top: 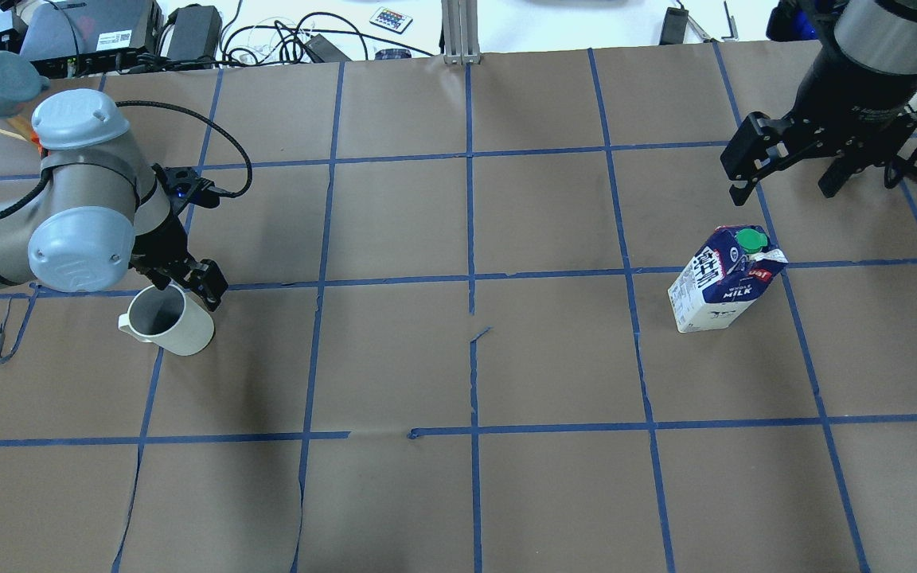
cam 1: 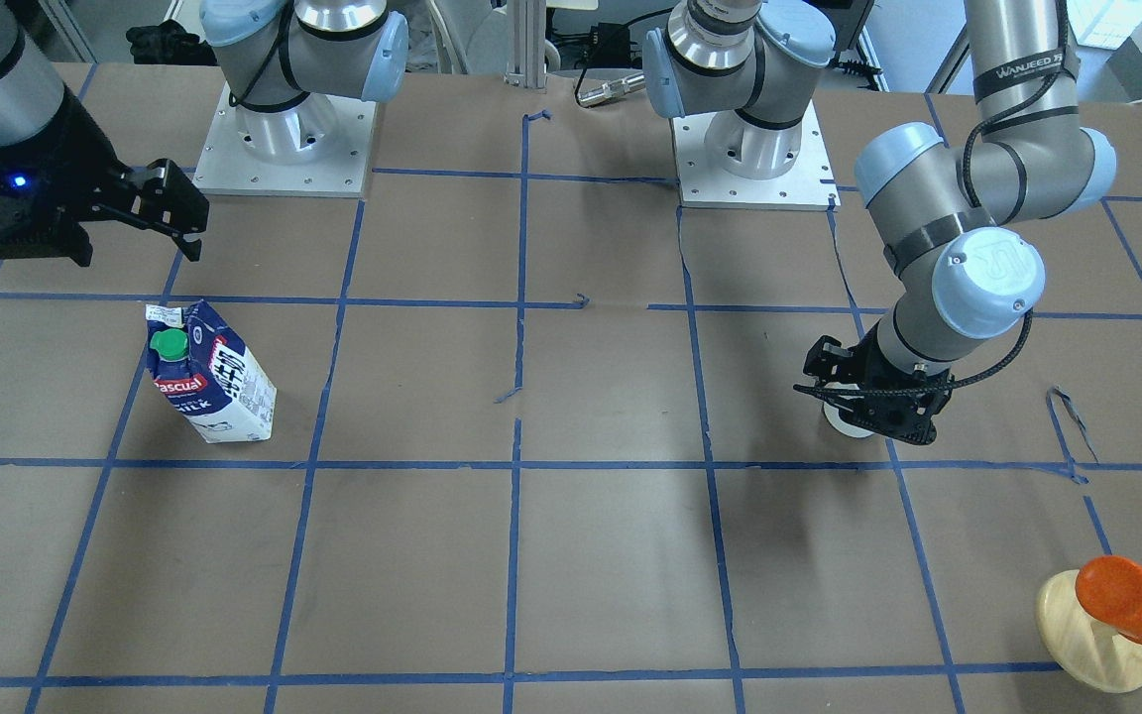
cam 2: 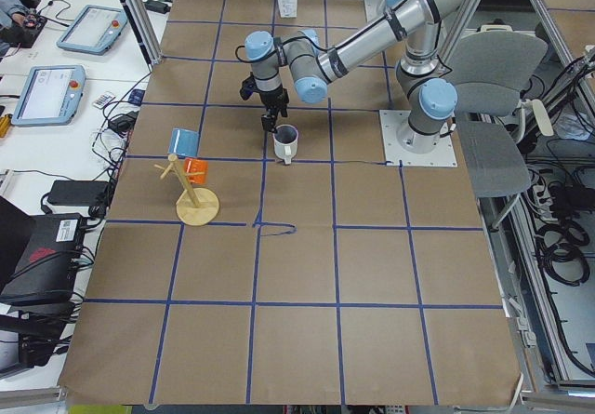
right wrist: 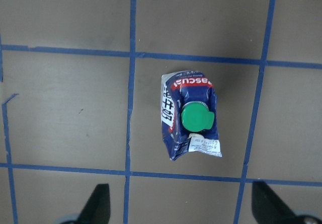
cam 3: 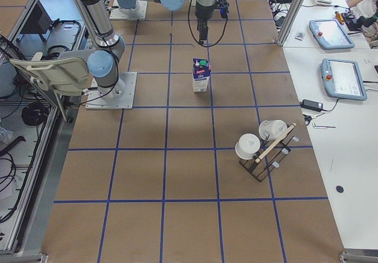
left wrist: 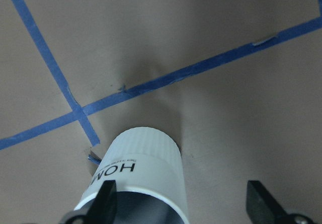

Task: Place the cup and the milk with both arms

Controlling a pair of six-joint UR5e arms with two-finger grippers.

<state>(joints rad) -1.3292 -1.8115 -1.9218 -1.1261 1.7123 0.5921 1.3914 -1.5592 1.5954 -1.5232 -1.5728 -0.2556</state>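
The white cup (top: 165, 321) stands upright on the table at my left; "HOME" lettering shows in the left wrist view (left wrist: 143, 158). My left gripper (top: 185, 283) is open just above its rim, with one finger (left wrist: 104, 196) over the rim and the other to the side, off the cup. From the front only a sliver of the cup (cam 1: 846, 423) shows under the gripper (cam 1: 873, 402). The milk (top: 723, 285) stands upright at my right, green cap up (right wrist: 190, 116). My right gripper (top: 789, 163) is open, empty and raised behind the milk (cam 1: 214, 382).
A wooden stand with an orange cup (cam 1: 1121, 600) stands near the table edge beyond the left arm. A black rack with white cups (cam 3: 263, 148) sits at the table's right end. The arm base plates (cam 1: 284, 149) are at the robot's side. Blue tape lines grid the brown table.
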